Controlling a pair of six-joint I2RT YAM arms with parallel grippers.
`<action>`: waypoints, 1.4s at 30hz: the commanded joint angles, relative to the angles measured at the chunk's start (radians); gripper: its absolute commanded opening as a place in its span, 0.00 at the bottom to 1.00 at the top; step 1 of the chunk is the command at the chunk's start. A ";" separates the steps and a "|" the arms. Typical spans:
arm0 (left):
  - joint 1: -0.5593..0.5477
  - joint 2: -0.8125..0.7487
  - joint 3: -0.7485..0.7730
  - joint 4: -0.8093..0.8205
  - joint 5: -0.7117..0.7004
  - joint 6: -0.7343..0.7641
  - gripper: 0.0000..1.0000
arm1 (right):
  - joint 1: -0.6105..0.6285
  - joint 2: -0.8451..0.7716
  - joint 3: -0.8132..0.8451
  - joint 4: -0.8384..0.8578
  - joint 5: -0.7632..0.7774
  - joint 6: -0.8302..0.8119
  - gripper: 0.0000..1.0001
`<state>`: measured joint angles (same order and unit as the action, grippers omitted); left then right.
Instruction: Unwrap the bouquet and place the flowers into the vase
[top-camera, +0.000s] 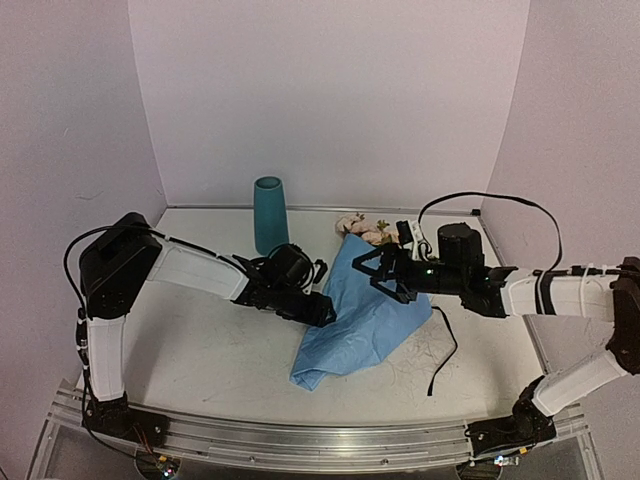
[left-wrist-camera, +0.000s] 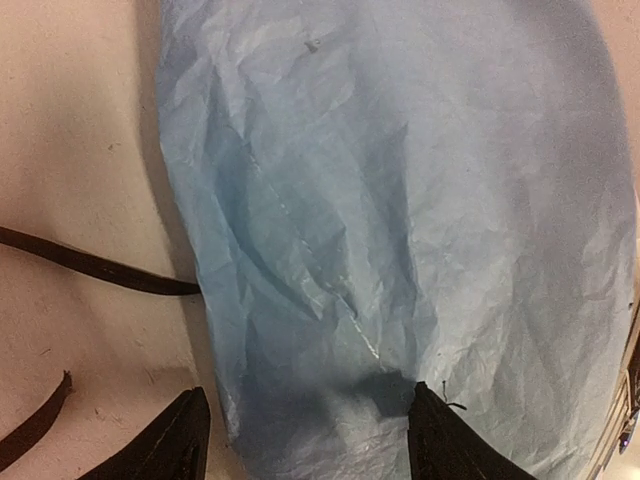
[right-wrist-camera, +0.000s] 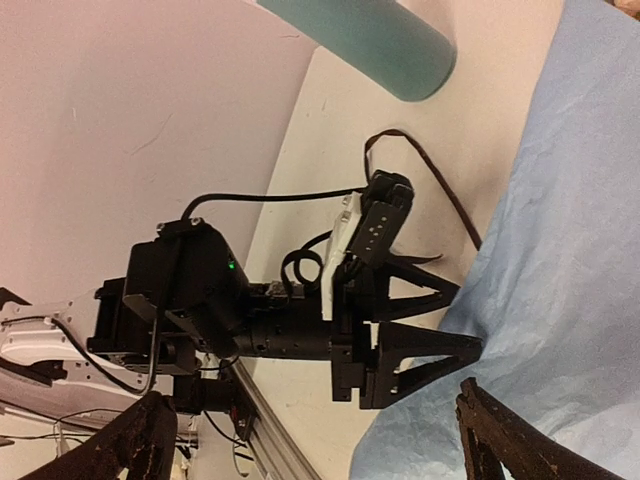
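Pale tabletop (top-camera: 200, 350) carries the crinkled blue paper bouquet (top-camera: 365, 315) at centre, pink flowers (top-camera: 362, 230) at its far end. We judge it light, soft, tearable; pinch the left edge that the spread left pincer (left-wrist-camera: 308, 425) straddles; right pincer (top-camera: 368, 275) gapes.

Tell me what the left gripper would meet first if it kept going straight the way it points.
The bouquet's blue paper: it lies right ahead of the left gripper, whose open jaws seem almost on it, though depth is unclear.

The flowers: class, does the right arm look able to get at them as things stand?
Probably yes: the flowers poke bare from the blue paper just beyond the right arm's open jaws, nothing between.
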<state>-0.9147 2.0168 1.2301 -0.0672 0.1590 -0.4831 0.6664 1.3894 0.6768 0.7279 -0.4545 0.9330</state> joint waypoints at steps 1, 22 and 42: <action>-0.003 0.002 0.035 0.041 0.037 -0.006 0.69 | 0.001 -0.060 0.059 -0.261 0.181 -0.089 0.98; -0.073 -0.026 0.016 0.127 0.048 -0.048 0.70 | -0.234 -0.200 -0.082 -0.819 0.556 -0.129 0.89; -0.243 -0.215 -0.002 0.011 -0.064 0.234 0.76 | -0.253 -0.083 -0.063 -0.692 0.276 -0.183 0.71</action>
<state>-1.0792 1.8789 1.2289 -0.0183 0.1483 -0.3616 0.4149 1.3493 0.6437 0.0007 -0.0957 0.7551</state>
